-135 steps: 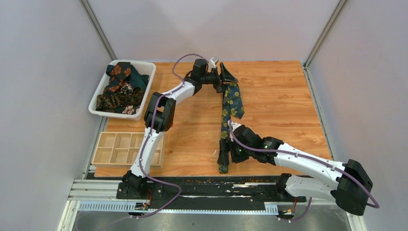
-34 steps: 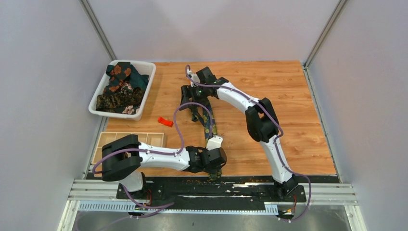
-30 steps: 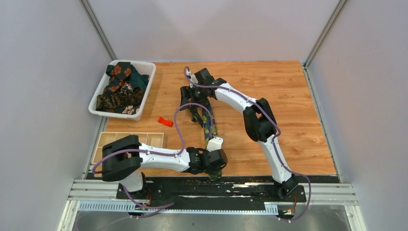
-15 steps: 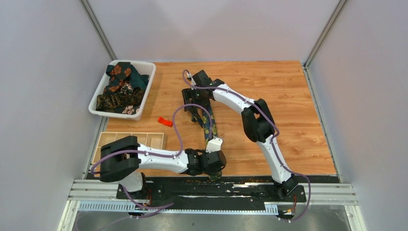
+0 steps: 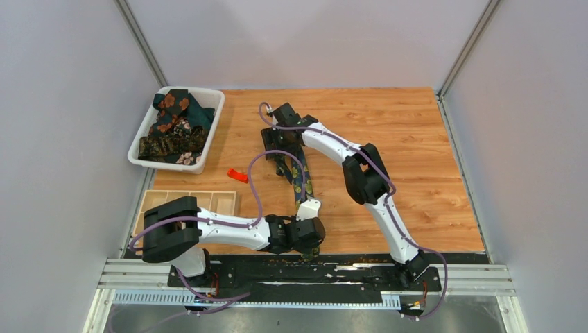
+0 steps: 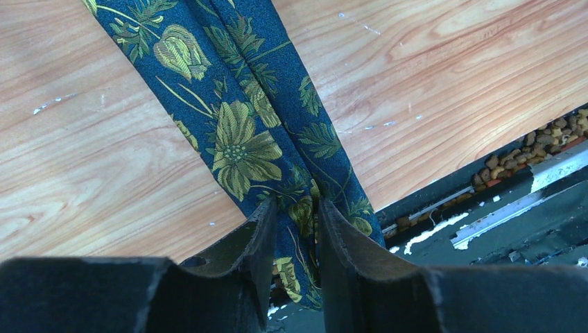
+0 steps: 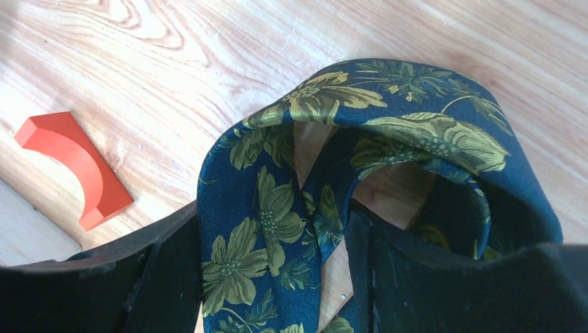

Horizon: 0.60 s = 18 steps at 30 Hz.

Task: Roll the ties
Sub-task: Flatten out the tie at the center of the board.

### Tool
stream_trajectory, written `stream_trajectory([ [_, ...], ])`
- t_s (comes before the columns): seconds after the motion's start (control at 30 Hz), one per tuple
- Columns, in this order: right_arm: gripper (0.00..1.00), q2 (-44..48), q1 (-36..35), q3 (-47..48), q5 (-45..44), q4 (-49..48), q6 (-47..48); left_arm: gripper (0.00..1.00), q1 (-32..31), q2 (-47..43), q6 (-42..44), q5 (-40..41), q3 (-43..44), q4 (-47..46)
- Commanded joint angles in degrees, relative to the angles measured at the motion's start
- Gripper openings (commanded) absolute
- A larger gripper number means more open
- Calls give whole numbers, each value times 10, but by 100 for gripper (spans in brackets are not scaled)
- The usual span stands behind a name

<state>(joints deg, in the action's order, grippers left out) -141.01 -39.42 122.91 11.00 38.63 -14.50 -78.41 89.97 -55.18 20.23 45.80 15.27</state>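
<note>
One navy tie (image 5: 299, 182) with yellow-green flowers lies on the wooden table, running from the far middle down to the near edge. My left gripper (image 5: 309, 244) is at the tie's near end. In the left wrist view it (image 6: 295, 216) is partly open at the narrow fabric (image 6: 239, 135) at the table's edge. My right gripper (image 5: 277, 147) is at the tie's far end. In the right wrist view its jaws (image 7: 270, 274) stand apart. The wide part of the tie (image 7: 256, 229) runs between them and loops over the right finger (image 7: 378, 270).
A white tray (image 5: 210, 98) at the far left holds other dark floral ties (image 5: 173, 123). A small red plastic piece (image 5: 238, 175) (image 7: 73, 163) lies left of the navy tie. A wooden compartment box (image 5: 182, 202) sits near left. Brown crumbs (image 6: 534, 142) line the black rail.
My right arm has moved from the tie's near end to its far end, and its jaws have narrowed slightly. The left gripper has moved from the far end to the near end and partly closed.
</note>
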Motion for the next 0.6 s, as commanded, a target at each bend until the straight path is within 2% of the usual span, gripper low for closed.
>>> stream_trajectory([
  [0.0,61,-29,-8,32,-4,-10,-4,36,-7,18,6,-13,-29,38],
  [0.2,28,-50,-8,61,27,-24,-15,36,-7,12,6,-6,-38,35],
  [0.37,4,-16,2,58,56,-63,-36,36,-6,11,12,4,-35,41],
  [0.4,0,-5,7,54,63,-73,-42,36,-7,12,13,6,-35,43],
  [0.57,0,69,44,20,85,-120,-76,36,-7,15,22,15,-24,56],
])
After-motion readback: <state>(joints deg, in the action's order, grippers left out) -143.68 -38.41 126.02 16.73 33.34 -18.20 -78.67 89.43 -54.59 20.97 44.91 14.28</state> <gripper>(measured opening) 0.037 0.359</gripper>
